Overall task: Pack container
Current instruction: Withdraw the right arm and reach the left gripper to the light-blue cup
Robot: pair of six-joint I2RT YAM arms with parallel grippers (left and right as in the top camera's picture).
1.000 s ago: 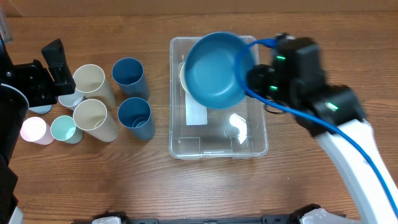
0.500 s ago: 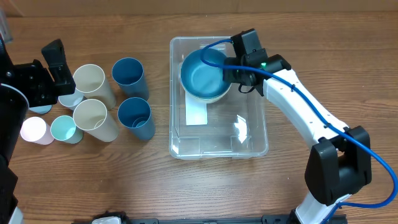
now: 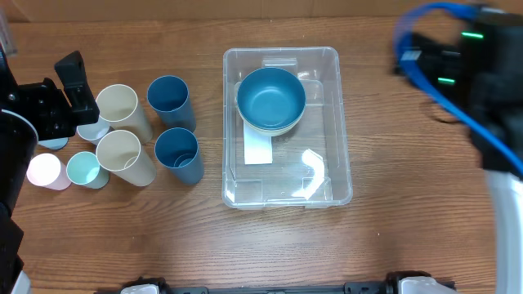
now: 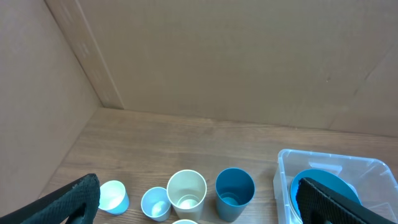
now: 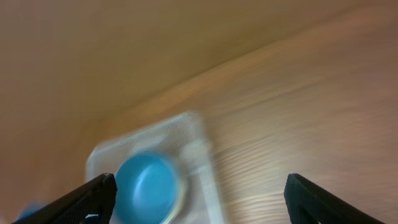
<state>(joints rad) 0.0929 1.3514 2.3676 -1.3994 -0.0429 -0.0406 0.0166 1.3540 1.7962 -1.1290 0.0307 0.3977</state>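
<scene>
Sitting in the container (image 3: 328,167), blue bowl (image 3: 270,98) is packed; cups (image 3: 122,153) at left aren't. Left end effector (image 4: 196,193) and right end effector (image 5: 199,194) both released.

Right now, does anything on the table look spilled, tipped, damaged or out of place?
Nothing stands out. The blue bowl sits nested in a white bowl inside the container, and the cups beside it all stand upright. No spill or damage shows.

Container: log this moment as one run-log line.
container: blue bowl nested on white bowl inside | right hand: open, empty, clear of container | left hand: open, empty | cups: unpacked, beside container
</scene>
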